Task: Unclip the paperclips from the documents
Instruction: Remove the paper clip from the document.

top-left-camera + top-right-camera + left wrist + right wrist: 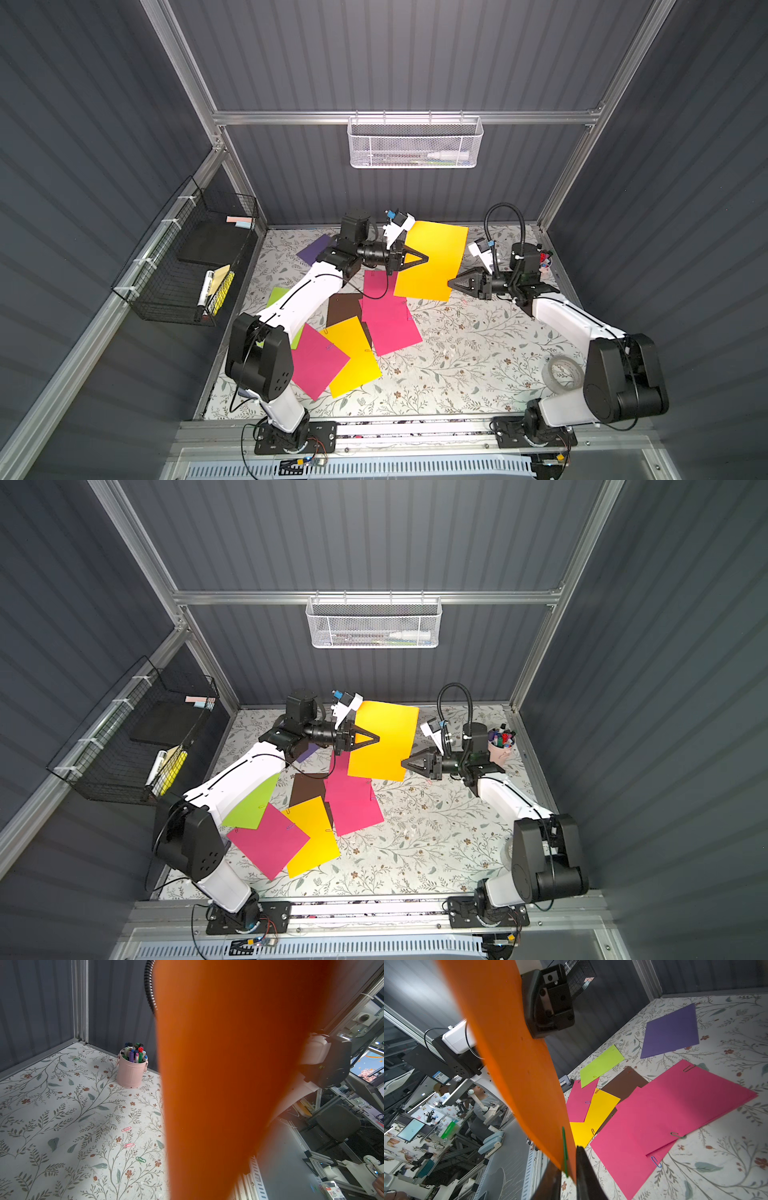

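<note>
Orange sheet (440, 241), clamped aloft centre-frame by left gripper (425, 259), offers its green paperclip (564, 1151) to right gripper (451, 284) (jaws narrowed astride it, grip unclear)

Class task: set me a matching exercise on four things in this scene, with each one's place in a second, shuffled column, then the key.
Things
1. orange sheet
2. purple sheet
3. pink bucket
4. white mesh basket

Places
A. hung on the back rail
B. held up off the table by the left tool
C. standing on the table, holding markers
D. lying flat on the table

Pairs: 1-B, 2-D, 3-C, 4-A
</note>
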